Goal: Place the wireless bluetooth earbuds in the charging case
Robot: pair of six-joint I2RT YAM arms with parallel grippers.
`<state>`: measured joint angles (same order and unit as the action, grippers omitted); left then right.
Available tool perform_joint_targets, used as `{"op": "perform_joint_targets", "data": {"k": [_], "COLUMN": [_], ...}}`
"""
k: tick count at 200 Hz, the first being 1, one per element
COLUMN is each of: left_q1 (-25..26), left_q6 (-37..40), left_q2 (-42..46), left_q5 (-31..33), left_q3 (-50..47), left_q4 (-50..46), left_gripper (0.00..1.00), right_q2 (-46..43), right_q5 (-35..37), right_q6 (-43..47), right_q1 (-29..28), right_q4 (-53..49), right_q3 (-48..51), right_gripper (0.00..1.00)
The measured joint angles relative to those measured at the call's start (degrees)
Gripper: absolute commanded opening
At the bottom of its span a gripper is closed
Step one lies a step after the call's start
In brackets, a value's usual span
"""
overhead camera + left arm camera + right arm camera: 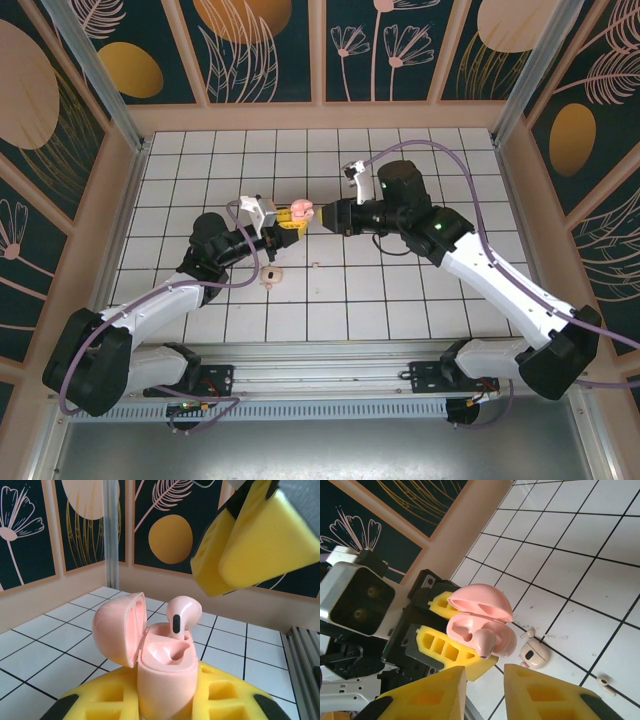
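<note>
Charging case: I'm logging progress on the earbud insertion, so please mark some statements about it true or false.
1. The charging case has its lid open. True.
2. The case rests on the table. False: the left gripper holds it above the table.
3. One earbud stands in a slot of the case. True.
4. The right gripper is shut on an earbud. False: it is open and empty.

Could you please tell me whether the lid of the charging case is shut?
No, the charging case has its lid swung open, with one earbud sitting in a socket.
</note>
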<state>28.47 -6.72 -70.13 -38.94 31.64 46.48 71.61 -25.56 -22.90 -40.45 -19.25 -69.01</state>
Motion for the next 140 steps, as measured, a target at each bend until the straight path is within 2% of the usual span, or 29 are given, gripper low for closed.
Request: {"op": "perform_joint_targets", "data": {"k": [140], "left_q1": [0.0], "left_q6": [0.0], "left_q2": [0.02], "left_q5": [0.02], "left_q3": [0.0], "left_q4": [-0.02], "left_gripper": [0.08], "right_q2": [4.11], "right_q5": [-1.14], "right_q6": [0.02], "right_q1": [-0.04], "right_q4": [1.29], "right_q3": [-2.05], "right_gripper": [0.21]}}
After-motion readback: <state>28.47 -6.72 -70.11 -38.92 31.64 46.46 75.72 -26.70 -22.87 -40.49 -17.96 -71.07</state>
